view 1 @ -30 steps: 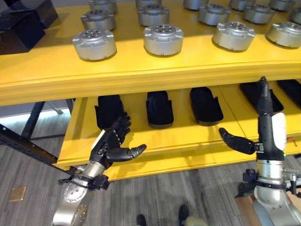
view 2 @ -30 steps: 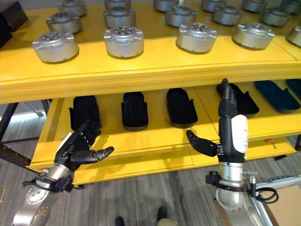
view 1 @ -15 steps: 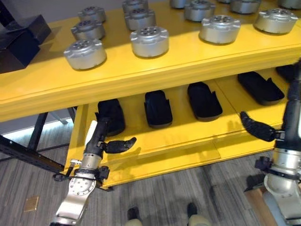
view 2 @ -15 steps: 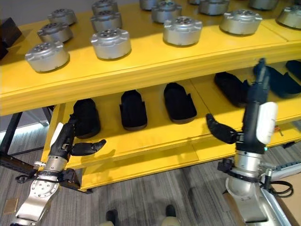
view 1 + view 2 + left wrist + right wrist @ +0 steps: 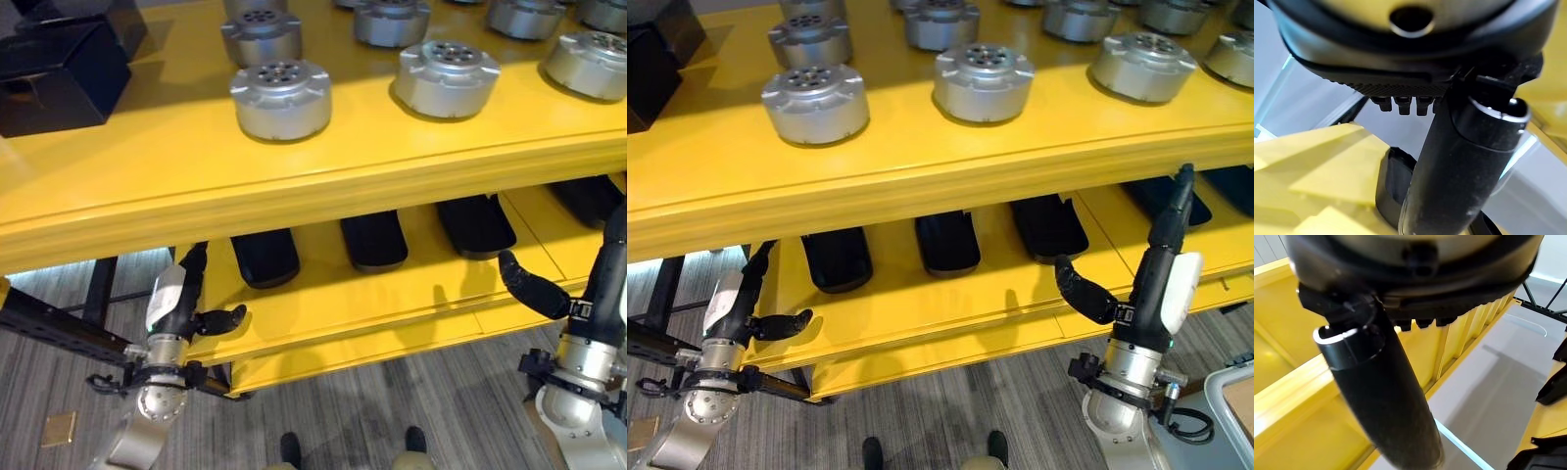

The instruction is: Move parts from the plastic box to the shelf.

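Several round silver parts point(image 5: 280, 98) stand in rows on the yellow shelf's top board point(image 5: 196, 186). Black moulded parts point(image 5: 265, 257) lie in a row on the lower board. My left hand point(image 5: 174, 299) is at the lower board's left end, fingers straight up and thumb out, open and holding nothing. In its wrist view the thumb point(image 5: 1459, 161) points toward one black part point(image 5: 1393, 181). My right hand point(image 5: 1156, 279) is raised before the lower board at the right, open and empty, its fingers pointing up. Its thumb point(image 5: 1381, 396) is seen against the yellow shelf edge.
A black box point(image 5: 59, 64) sits on the top board at the far left. A pale box rim point(image 5: 1234, 392) shows at the lower right corner. Black frame bars point(image 5: 59, 328) run beside the shelf's left end. Grey wood-look floor point(image 5: 392, 392) lies in front.
The camera has shifted, so the shelf looks nearer. My left hand has turned edge-on with its fingers up and sits further left. Both hands stay open and empty.
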You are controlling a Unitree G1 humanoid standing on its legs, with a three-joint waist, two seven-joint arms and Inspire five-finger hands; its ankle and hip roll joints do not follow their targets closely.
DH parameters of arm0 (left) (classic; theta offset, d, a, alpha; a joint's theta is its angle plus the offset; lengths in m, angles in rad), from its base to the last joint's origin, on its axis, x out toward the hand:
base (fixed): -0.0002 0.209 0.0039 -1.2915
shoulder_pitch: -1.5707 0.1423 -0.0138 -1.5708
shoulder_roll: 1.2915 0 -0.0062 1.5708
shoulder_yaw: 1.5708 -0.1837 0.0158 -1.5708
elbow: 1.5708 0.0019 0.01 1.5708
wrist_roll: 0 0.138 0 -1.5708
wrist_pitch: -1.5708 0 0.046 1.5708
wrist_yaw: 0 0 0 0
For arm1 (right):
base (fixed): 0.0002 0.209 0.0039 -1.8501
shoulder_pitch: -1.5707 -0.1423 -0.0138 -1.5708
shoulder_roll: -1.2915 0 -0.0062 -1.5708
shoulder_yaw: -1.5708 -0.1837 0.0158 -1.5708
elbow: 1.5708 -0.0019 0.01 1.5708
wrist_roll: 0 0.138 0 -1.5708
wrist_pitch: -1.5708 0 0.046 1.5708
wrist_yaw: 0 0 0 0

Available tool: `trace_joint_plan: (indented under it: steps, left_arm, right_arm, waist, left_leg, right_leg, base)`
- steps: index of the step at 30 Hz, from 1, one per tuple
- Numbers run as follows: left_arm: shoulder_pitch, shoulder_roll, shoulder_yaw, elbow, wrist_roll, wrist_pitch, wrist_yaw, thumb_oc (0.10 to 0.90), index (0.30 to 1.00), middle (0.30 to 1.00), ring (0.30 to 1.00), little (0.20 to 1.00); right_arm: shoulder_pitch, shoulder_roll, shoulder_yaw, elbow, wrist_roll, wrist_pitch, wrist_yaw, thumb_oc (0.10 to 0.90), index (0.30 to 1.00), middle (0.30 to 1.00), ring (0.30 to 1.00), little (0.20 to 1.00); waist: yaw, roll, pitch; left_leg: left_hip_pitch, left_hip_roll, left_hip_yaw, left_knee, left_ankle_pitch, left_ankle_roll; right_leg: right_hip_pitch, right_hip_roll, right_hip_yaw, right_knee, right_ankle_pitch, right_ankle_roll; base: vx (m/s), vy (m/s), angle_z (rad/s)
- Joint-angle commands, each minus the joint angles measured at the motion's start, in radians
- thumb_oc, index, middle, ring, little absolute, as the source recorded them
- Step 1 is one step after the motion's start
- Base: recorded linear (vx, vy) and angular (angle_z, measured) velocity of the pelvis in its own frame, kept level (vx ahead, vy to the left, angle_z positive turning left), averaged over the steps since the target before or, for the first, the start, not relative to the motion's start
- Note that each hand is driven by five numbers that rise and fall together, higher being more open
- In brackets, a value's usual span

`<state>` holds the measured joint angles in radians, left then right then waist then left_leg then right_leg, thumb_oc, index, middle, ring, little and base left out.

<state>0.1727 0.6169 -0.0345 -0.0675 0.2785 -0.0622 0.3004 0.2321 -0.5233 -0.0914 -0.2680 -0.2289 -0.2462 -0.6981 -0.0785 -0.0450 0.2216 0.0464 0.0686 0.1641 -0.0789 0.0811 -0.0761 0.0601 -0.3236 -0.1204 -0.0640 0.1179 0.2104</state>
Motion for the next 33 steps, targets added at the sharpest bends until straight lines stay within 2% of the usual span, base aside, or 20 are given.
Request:
trace_joint_plan:
  steps: [1,3,4,6,9,11,17,23,26,29,30,32,33]
  left_arm:
    - [-0.078,0.058,0.053,-0.083,0.062,-0.029,0.049,0.900,1.000,1.000,1.000,1.000]
    - [-0.073,0.065,0.045,-0.075,0.053,-0.011,0.063,0.900,1.000,1.000,1.000,1.000]
    - [-0.047,0.066,0.054,-0.082,0.041,-0.017,0.075,0.900,1.000,1.000,1.000,1.000]
    - [-0.033,0.068,0.059,-0.095,0.044,-0.011,0.079,0.900,1.000,1.000,1.000,1.000]
    - [-0.023,0.067,0.065,-0.115,0.038,0.041,0.057,0.900,1.000,1.000,1.000,1.000]
    - [-0.022,0.066,0.065,-0.114,0.016,0.040,0.041,0.900,1.000,1.000,1.000,1.000]
    - [-0.071,0.074,-0.002,-0.093,0.083,0.108,-0.033,0.900,1.000,1.000,1.000,1.000]
    - [-0.100,0.080,-0.024,-0.089,0.098,0.155,-0.028,0.900,1.000,1.000,1.000,1.000]
    - [-0.105,0.080,-0.021,-0.091,0.098,0.162,0.003,0.900,1.000,1.000,1.000,1.000]
    - [-0.084,0.074,0.011,-0.109,0.056,0.130,0.112,0.900,1.000,1.000,1.000,1.000]
    - [-0.076,0.067,0.033,-0.121,-0.009,0.064,0.150,0.900,1.000,1.000,1.000,1.000]
    - [-0.057,0.053,0.057,-0.143,-0.084,-0.038,0.114,0.900,1.000,1.000,1.000,1.000]
    - [-0.039,0.043,0.064,-0.163,-0.190,-0.086,0.023,0.900,1.000,1.000,1.000,1.000]
  right_arm:
    - [-0.087,-0.074,-0.038,-0.035,0.021,0.029,-0.071,0.900,1.000,1.000,1.000,1.000]
    - [-0.083,-0.061,-0.028,-0.024,0.038,0.056,-0.090,0.900,1.000,1.000,1.000,1.000]
    - [-0.068,-0.055,-0.034,-0.021,0.058,0.062,-0.093,0.900,1.000,1.000,1.000,1.000]
    - [-0.055,-0.053,-0.039,-0.018,0.100,0.076,-0.099,0.900,1.000,1.000,1.000,1.000]
    - [-0.019,-0.045,-0.052,0.031,0.168,0.046,-0.097,0.900,1.000,1.000,1.000,1.000]
    - [-0.018,-0.049,-0.055,0.031,0.164,0.040,-0.098,0.900,1.000,1.000,1.000,1.000]
    - [-0.070,-0.077,-0.043,0.042,0.173,0.050,-0.053,0.900,1.000,1.000,1.000,1.000]
    - [-0.091,-0.088,-0.032,0.052,0.167,0.065,-0.043,0.900,1.000,1.000,1.000,1.000]
    - [-0.082,-0.090,-0.037,0.047,0.155,0.051,-0.040,0.900,1.000,1.000,1.000,1.000]
    - [-0.064,-0.090,-0.045,0.016,0.109,0.037,-0.026,0.900,1.000,1.000,1.000,1.000]
    - [-0.055,-0.090,-0.039,-0.002,0.066,0.018,-0.001,0.900,1.000,1.000,1.000,1.000]
    - [-0.040,-0.093,-0.019,-0.035,0.050,-0.002,0.054,0.900,1.000,1.000,1.000,1.000]
    - [-0.028,-0.094,-0.008,-0.060,0.069,0.006,0.083,0.900,1.000,1.000,1.000,1.000]
  waist:
    - [-0.012,0.023,-0.054]
    - [-0.015,0.024,-0.046]
    - [-0.014,0.022,-0.045]
    - [-0.012,0.018,-0.044]
    - [-0.009,0.005,-0.045]
    - [-0.009,0.005,-0.047]
    - [-0.021,0.018,-0.061]
    - [-0.027,0.031,-0.061]
    - [-0.032,0.036,-0.060]
    - [-0.029,0.036,-0.060]
    - [-0.020,0.034,-0.058]
    - [-0.012,0.031,-0.055]
    - [-0.005,0.028,-0.052]
  left_leg:
    - [0.010,0.029,0.062,0.034,-0.107,0.054]
    - [0.024,0.031,0.085,0.028,-0.107,0.059]
    - [0.029,0.041,0.118,0.020,-0.099,0.062]
    - [0.029,0.045,0.132,0.019,-0.097,0.061]
    - [0.018,0.060,0.128,0.034,-0.089,0.041]
    - [0.022,0.065,0.129,0.032,-0.086,0.035]
    - [0.044,0.088,0.139,0.012,-0.067,0.010]
    - [0.041,0.100,0.141,0.023,-0.066,0.005]
    - [0.040,0.102,0.139,0.028,-0.069,0.004]
    - [0.040,0.097,0.131,0.029,-0.071,0.005]
    - [0.038,0.093,0.123,0.031,-0.076,0.007]
    - [0.032,0.090,0.115,0.035,-0.079,0.010]
    - [0.029,0.090,0.110,0.038,-0.080,0.010]
  right_leg:
    - [-0.021,0.040,-0.017,0.086,-0.081,-0.002]
    - [-0.040,0.049,-0.030,0.129,-0.092,-0.003]
    - [-0.041,0.078,-0.065,0.156,-0.124,-0.009]
    - [-0.042,0.092,-0.080,0.158,-0.137,-0.016]
    - [-0.017,0.111,-0.085,0.097,-0.122,-0.036]
    - [-0.008,0.116,-0.083,0.080,-0.117,-0.039]
    - [0.017,0.129,-0.083,0.027,-0.098,-0.047]
    - [0.017,0.133,-0.088,0.038,-0.111,-0.056]
    - [0.016,0.129,-0.087,0.046,-0.116,-0.056]
    - [0.018,0.124,-0.085,0.051,-0.118,-0.055]
    - [0.017,0.121,-0.087,0.057,-0.122,-0.053]
    - [0.016,0.117,-0.092,0.066,-0.128,-0.055]
    - [0.015,0.117,-0.094,0.069,-0.129,-0.056]
  base:
    - [-0.02,0.052,-0.03]
    - [-0.02,0.028,-0.05]
    - [-0.03,-0.008,-0.12]
    - [-0.04,-0.046,-0.28]
    - [-0.05,-0.140,-0.36]
    - [-0.02,-0.099,-0.29]
    - [0.01,-0.056,-0.24]
    - [0.01,-0.017,-0.03]
    - [0.00,0.000,0.00]
    - [0.03,-0.008,0.00]
    - [0.01,-0.050,0.00]
    - [0.00,-0.073,0.01]
    - [0.00,-0.082,0.03]
